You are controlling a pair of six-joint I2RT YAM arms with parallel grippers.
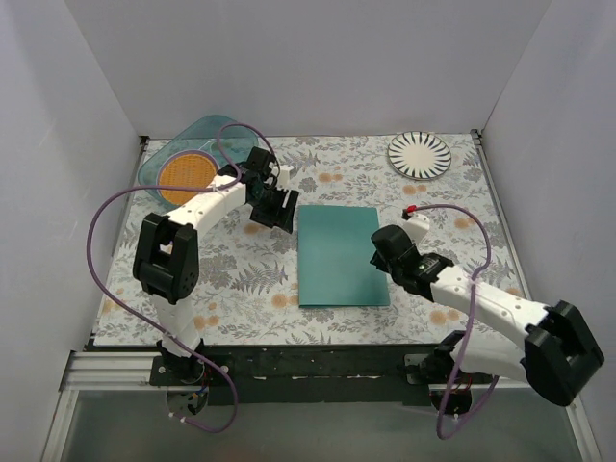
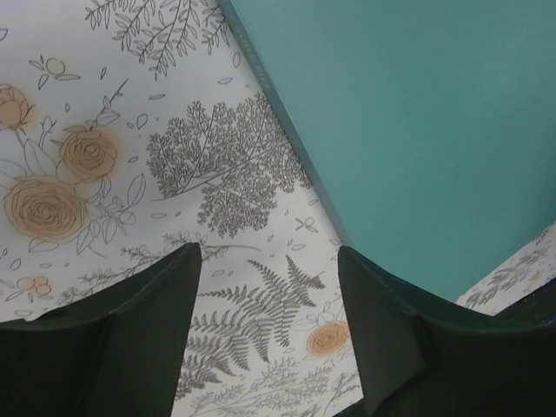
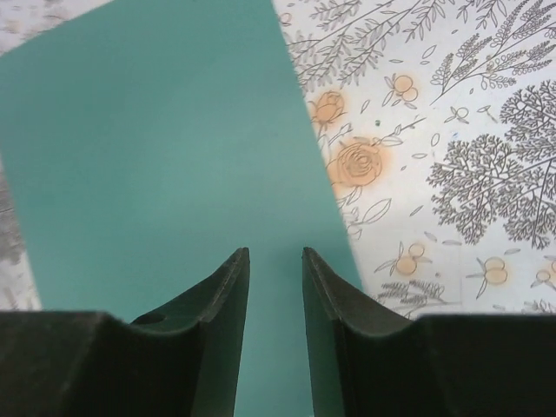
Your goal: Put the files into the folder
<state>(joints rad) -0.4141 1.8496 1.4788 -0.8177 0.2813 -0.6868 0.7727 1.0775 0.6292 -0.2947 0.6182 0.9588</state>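
The teal-green folder [image 1: 342,255] lies closed and flat in the middle of the floral table. No white paper files show in any view. My left gripper [image 1: 279,214] is open and empty, just off the folder's far left corner; in the left wrist view [image 2: 269,261] it hovers over the cloth with the folder [image 2: 417,130] to its right. My right gripper [image 1: 383,252] is over the folder's right edge. In the right wrist view [image 3: 275,256] its jaws stand a narrow gap apart with nothing between them, above the folder [image 3: 156,148].
A translucent teal bowl [image 1: 188,164] holding an orange disc stands at the back left. A black-and-white striped plate [image 1: 420,154] stands at the back right. White walls close in the table on three sides.
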